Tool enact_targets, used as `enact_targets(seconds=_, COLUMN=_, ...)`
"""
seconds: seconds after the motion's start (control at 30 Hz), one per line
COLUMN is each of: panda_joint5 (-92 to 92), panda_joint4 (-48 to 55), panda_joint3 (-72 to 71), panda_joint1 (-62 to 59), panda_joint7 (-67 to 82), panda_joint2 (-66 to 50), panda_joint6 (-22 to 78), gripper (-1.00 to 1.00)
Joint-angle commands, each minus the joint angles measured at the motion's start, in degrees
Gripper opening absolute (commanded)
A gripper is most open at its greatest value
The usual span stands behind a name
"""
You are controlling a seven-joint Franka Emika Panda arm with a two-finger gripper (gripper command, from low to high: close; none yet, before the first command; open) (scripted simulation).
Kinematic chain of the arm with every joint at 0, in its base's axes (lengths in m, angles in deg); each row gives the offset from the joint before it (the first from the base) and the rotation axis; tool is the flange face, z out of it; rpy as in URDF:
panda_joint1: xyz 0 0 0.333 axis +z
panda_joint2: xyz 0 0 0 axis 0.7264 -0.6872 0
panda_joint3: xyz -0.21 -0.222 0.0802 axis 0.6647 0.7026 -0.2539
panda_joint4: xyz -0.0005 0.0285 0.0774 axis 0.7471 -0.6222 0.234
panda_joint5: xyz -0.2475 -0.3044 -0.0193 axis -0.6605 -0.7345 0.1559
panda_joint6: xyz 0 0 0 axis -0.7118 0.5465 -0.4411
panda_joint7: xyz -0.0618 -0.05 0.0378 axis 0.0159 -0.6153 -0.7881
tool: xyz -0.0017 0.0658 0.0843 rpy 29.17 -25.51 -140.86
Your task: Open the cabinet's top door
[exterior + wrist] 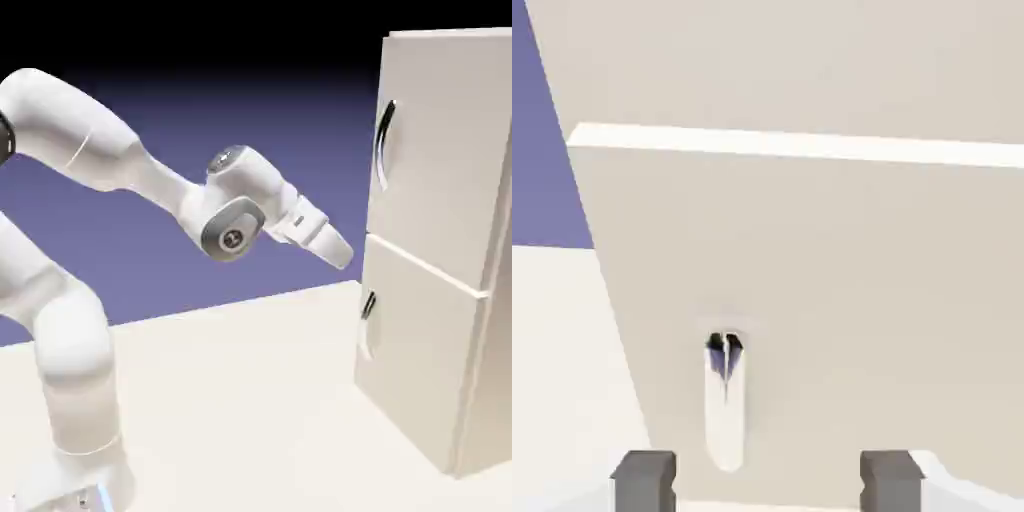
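Landmark: cabinet
Gap: open air between gripper and cabinet front
Obstacle: small handle on the lower door, straight ahead
Below: bare table

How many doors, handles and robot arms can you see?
Doors: 2, the top door and lower door
Handles: 2, the long handle and small handle
Robot arms: 1, its gripper open, holding nothing
Total: 5

Pale cream table under everything, plain blue-violet backdrop darkening to black at the top
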Motion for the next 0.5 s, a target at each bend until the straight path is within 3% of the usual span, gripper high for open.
enact_targets(seconds=0.0, panda_joint5=2.5, panda_joint4=0.5, panda_joint3=-0.8, panda_joint1=-0.8, panda_joint7=2.0, panda_joint2=0.2, panda_joint6=0.1, gripper=0.0)
enact_targets(seconds=0.47, panda_joint5=37.4, panda_joint4=7.4, panda_joint3=-11.6, panda_joint1=-12.0, panda_joint7=29.4, panda_joint2=2.6, panda_joint6=1.6, gripper=0.0)
